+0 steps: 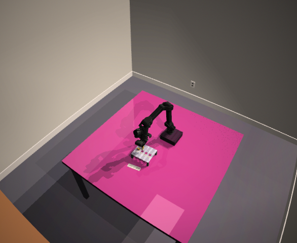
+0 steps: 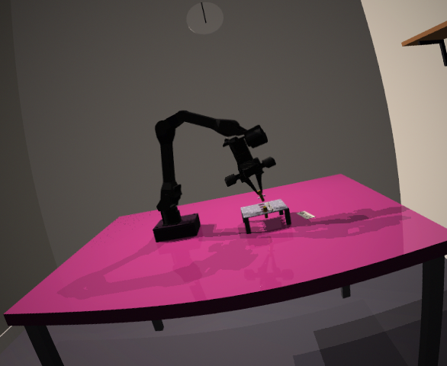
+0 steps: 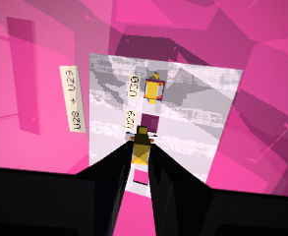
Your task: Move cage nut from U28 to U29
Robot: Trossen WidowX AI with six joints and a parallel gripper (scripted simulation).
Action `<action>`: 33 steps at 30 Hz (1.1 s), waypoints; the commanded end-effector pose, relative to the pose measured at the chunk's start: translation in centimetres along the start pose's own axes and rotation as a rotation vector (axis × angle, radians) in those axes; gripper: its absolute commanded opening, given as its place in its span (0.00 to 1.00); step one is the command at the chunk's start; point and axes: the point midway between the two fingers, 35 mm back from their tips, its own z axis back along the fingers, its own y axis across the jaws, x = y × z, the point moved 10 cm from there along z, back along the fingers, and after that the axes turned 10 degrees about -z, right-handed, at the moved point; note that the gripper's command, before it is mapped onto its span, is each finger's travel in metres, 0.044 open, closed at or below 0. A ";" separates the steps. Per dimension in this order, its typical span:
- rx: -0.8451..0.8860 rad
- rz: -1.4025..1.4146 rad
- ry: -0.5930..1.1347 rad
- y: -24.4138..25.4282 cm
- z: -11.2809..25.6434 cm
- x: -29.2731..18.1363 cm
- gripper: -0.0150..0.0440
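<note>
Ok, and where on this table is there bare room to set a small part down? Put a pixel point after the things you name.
Pink shows bare on the table (image 1: 195, 167) (image 2: 354, 244) between the black base (image 1: 171, 136) (image 2: 176, 228) and the table's near edge in the exterior view. It is crowded at the plate (image 1: 151, 157) (image 2: 251, 210) (image 3: 193, 128), where the hand (image 1: 142, 147) (image 2: 261, 194) (image 3: 142, 147) grips a nut, with the paper label (image 1: 134, 167) (image 2: 306, 214) (image 3: 73, 98) beside it.

"What stands in the room?"

"A glossy pink counter (image 1: 195, 167) (image 2: 136, 291) on dark square legs, shadows crossing its top."

"And around it?"

"A plain cream wall (image 1: 59, 65) (image 2: 420, 118) meets a dark grey wall (image 1: 222, 52) (image 2: 98, 78) beyond the counter's edges; the floor (image 1: 261, 177) (image 2: 236, 338) is grey."
</note>
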 end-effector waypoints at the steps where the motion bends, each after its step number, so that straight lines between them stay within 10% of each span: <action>1: -0.012 0.004 -0.003 0.3 -0.1 0.0 0.32; 33: -0.127 0.002 -0.023 1.8 -0.8 -0.3 0.32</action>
